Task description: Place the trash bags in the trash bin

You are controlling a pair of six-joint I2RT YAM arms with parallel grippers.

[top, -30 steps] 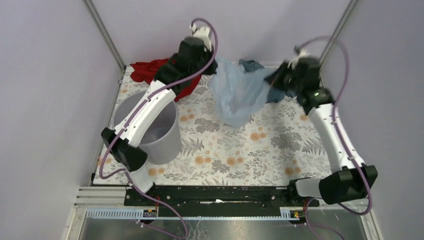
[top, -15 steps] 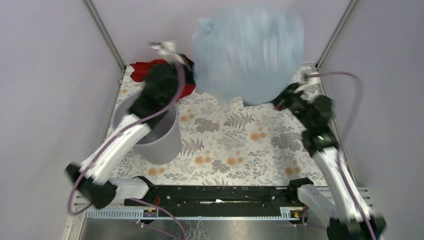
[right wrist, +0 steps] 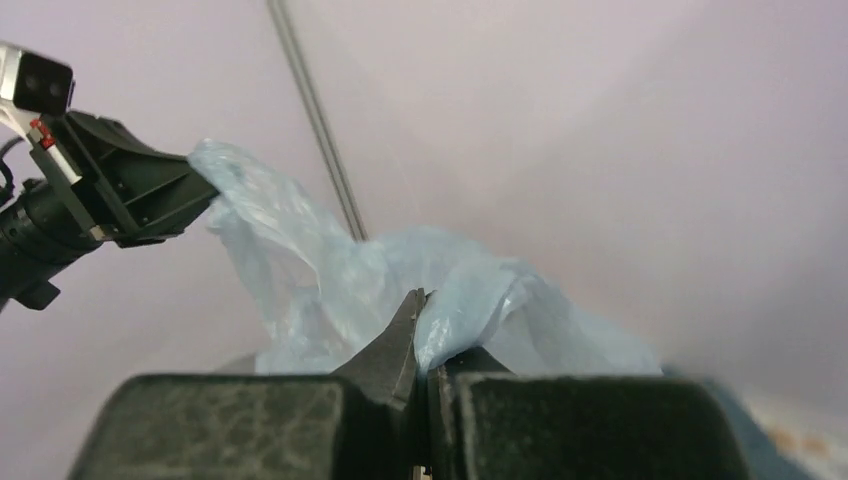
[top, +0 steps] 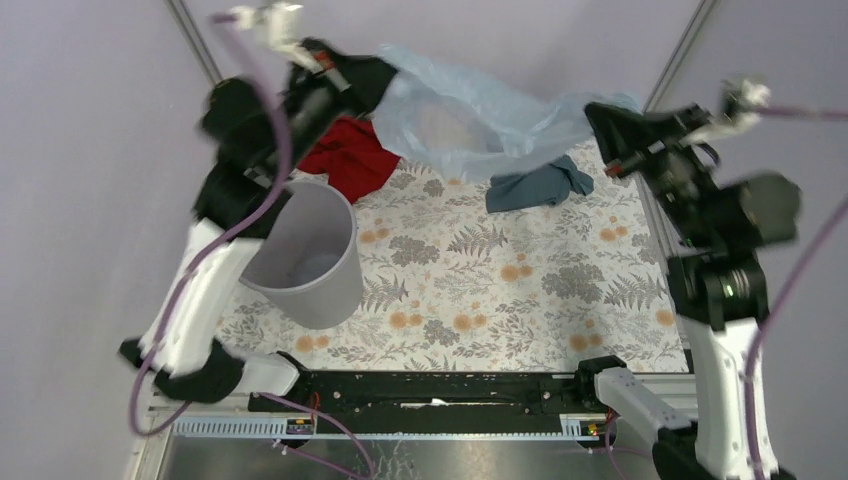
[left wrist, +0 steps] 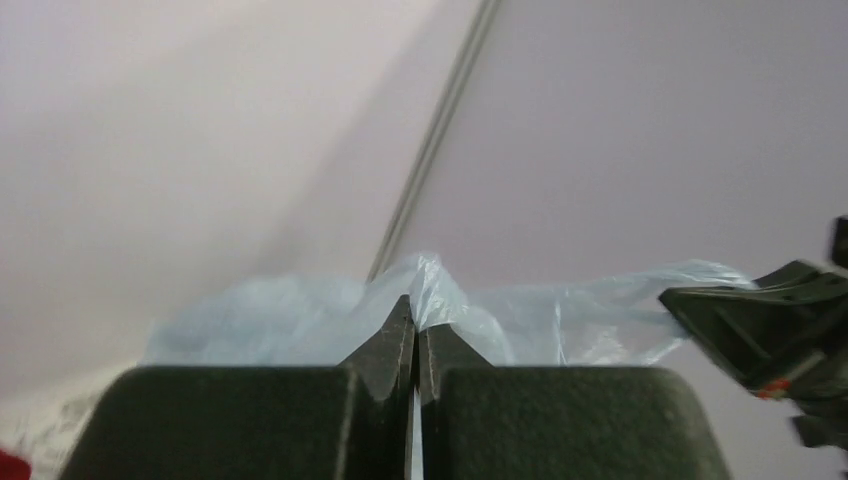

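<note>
The left gripper [top: 378, 82] and right gripper [top: 600, 118], each clamped on an edge of the thin translucent pale blue plastic bag [top: 470, 115] stretched aloft between them, should move together over the round light grey plastic bin [top: 322, 298] at left, then lower.

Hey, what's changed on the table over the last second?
The left arm and right arm swung up and apart, jaws staying shut on the trash bag, lifting it higher and stretching it between them. The teal cloth is now uncovered. The trash bin and red cloth stayed put.
</note>
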